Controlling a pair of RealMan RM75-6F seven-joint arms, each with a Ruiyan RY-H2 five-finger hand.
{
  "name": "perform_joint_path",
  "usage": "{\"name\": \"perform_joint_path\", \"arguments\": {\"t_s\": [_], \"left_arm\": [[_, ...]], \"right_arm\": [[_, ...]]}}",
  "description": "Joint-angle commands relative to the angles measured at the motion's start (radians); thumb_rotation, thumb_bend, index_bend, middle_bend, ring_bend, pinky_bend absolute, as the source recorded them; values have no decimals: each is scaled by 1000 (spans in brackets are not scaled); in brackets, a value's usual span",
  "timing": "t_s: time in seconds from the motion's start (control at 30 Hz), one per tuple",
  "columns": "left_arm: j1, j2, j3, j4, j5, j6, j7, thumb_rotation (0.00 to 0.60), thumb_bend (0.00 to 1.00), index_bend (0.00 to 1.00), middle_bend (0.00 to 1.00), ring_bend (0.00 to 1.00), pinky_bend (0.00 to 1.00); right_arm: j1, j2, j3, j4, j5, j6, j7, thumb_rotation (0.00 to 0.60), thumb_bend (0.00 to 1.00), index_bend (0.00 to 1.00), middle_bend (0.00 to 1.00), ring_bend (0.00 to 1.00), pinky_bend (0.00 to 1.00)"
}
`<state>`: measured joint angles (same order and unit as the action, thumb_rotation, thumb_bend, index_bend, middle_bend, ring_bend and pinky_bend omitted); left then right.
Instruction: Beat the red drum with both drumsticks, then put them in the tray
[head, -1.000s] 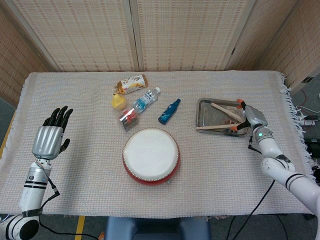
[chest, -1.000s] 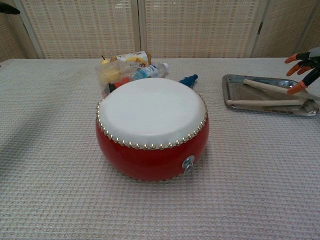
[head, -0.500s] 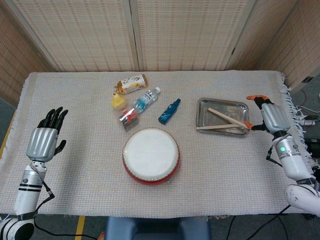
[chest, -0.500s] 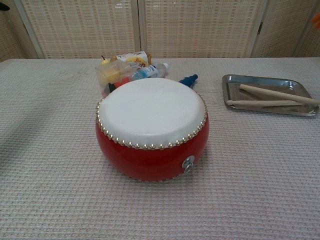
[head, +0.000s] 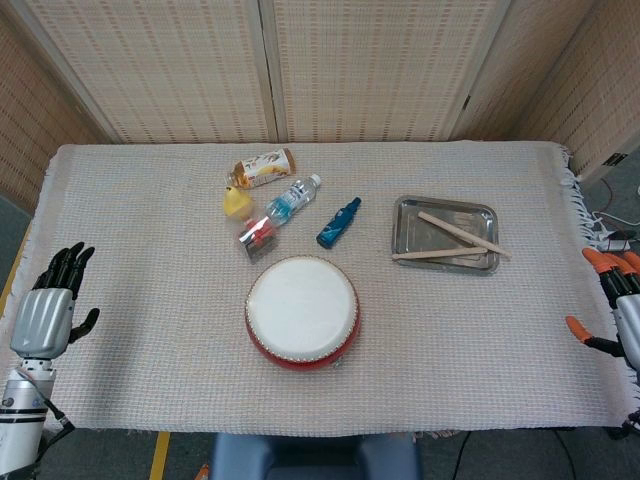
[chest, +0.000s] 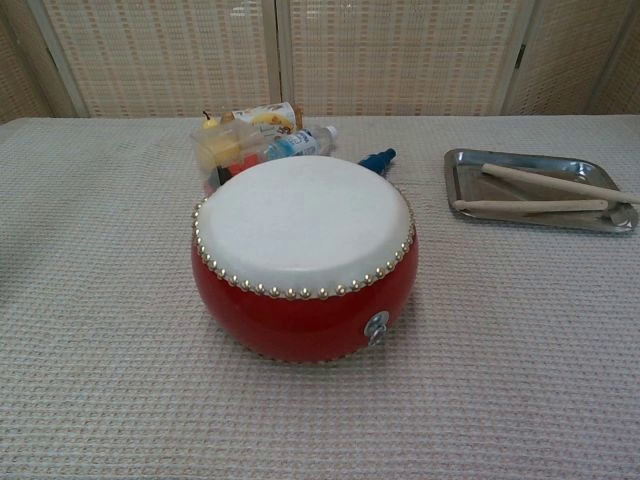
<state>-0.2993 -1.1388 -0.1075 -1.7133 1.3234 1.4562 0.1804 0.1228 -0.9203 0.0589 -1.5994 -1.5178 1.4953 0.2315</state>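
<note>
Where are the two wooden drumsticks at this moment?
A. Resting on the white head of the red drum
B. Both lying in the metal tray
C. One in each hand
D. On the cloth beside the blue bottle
B: both wooden drumsticks lie crossed in the rectangular metal tray, and neither the left hand nor the right hand holds anything.

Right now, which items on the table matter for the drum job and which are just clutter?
Job:
drum
two drumsticks, both lying in the tray
tray

Clutter, grouped behind the drum:
clear bottle
blue bottle
juice bottle
yellow item
small clear box

Left hand and right hand hold nothing, at the table's edges.
</note>
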Motion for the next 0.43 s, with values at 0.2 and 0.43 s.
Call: {"name": "perform_joint_path", "arguments": {"t_s": [0.2, 0.43], "left_arm": [[63, 4, 45, -30, 58, 57, 12, 600, 254, 0, 0, 0, 228], [111, -6, 76, -37, 108, 96, 17, 600, 253, 0, 0, 0, 219]], "right_arm": [[-92, -85, -68, 79, -101, 116, -2, 600, 284, 26, 98, 0, 28], [-105, -108, -81, 77, -113, 113, -9, 600, 284, 26, 98, 0, 28]]}}
